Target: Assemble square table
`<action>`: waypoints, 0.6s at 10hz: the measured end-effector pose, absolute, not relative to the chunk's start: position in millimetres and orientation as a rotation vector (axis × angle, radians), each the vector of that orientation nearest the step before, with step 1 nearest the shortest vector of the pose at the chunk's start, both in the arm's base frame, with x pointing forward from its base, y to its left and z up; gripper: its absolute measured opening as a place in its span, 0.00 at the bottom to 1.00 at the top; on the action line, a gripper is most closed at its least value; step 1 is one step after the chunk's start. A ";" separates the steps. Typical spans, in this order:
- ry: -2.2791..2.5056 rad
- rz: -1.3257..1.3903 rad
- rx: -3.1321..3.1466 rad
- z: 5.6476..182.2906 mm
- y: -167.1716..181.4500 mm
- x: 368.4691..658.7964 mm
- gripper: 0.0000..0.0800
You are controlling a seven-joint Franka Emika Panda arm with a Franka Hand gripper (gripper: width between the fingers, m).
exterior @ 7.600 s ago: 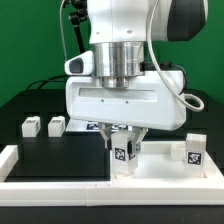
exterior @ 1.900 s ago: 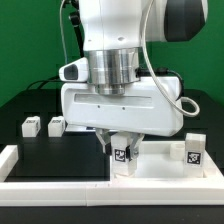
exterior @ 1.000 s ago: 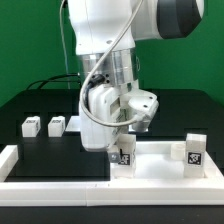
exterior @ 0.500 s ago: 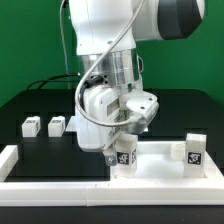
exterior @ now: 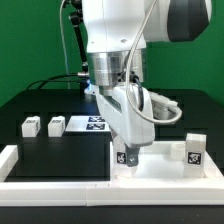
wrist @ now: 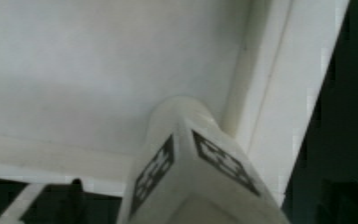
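The white square tabletop slab (exterior: 160,165) lies at the front on the exterior view's right. My gripper (exterior: 124,150) points down over the slab's near-left corner and is open around a white tagged leg block (exterior: 122,157) that stands upright on it. In the wrist view the same leg (wrist: 194,170) runs up between my jaws, with the slab's flat face (wrist: 105,80) and raised rim (wrist: 279,70) behind it. A second leg (exterior: 193,150) stands upright on the slab's far right. Two more leg blocks (exterior: 30,126) (exterior: 56,125) sit on the black table at the left.
The marker board (exterior: 92,124) lies flat behind my arm. A long white border rail (exterior: 55,185) runs along the table's front and up its left side. Black cables hang behind the arm at the back left.
My wrist has turned about its vertical axis, from broadside to the camera to edge-on. It has let go of the leg, which stays at the same spot on the slab.
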State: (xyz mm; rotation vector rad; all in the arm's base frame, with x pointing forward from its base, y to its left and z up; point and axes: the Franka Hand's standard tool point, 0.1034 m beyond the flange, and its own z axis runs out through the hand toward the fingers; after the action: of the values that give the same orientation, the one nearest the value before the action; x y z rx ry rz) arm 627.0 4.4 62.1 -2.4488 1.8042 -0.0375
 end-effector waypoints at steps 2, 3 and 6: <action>1.427 -0.075 -2.700 65.6 2.7 631.3 0.81; 1.241 -0.088 -2.795 65.6 5.8 631.9 0.81; 0.991 -0.111 -2.908 67.7 5.8 633.4 0.81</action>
State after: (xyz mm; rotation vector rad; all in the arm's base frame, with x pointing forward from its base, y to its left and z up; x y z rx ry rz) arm 633.4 5.8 67.7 -2.9084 0.9914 -0.1110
